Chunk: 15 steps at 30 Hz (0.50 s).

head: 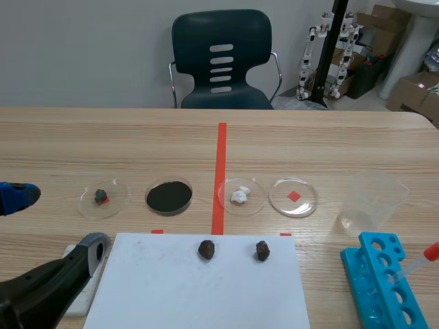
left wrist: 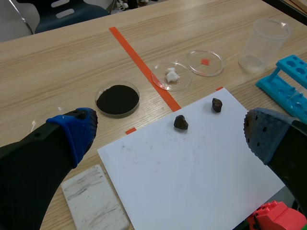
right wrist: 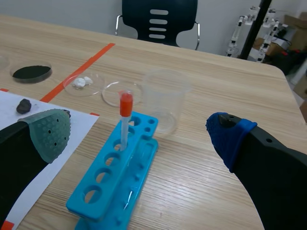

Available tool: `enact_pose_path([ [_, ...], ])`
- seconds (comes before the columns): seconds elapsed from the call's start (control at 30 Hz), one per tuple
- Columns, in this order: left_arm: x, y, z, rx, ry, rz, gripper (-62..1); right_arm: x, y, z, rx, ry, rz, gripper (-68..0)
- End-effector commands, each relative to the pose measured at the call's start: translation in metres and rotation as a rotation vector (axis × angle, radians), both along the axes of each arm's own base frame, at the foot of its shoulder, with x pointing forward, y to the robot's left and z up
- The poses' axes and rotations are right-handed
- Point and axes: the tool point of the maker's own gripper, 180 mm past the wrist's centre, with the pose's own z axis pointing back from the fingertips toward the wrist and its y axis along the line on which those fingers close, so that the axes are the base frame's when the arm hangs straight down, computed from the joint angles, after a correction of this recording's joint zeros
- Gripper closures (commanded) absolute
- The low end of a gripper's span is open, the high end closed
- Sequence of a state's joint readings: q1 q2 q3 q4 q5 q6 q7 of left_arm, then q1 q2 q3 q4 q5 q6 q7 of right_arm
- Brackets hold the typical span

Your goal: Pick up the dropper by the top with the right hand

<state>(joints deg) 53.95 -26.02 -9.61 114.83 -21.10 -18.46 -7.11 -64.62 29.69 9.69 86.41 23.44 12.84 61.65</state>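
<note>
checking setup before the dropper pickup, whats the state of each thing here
dropper: upright in the blue rack, red bulb up, not gripped
plastic cup: upright, no lid
black powder dish: uncovered, filled
white lump dish: uncovered, holds lumps
clear dish: uncovered, empty
stone dish: uncovered, one stone inside
left gripper: open, empty
right gripper: open, empty

Tip of dropper unseen inside rack
</note>
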Motion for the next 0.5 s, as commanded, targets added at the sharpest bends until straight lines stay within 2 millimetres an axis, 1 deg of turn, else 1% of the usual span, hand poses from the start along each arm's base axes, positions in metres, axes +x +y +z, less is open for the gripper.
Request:
enact_pose_path([
  [0.0,0.000,-0.002,0.005,-0.025,-0.011,0.002,-62.3,0.006,-0.002,0.013,0.006,-0.070,0.001,-59.1],
  [0.23,0.000,-0.002,0.005,-0.025,-0.011,0.002,-62.3,0.006,-0.019,0.010,0.006,-0.109,-0.045,-59.1],
  [0.47,0.000,-0.002,0.005,-0.025,-0.011,0.002,-62.3,0.011,-0.031,0.004,-0.001,-0.121,-0.078,-59.1],
])
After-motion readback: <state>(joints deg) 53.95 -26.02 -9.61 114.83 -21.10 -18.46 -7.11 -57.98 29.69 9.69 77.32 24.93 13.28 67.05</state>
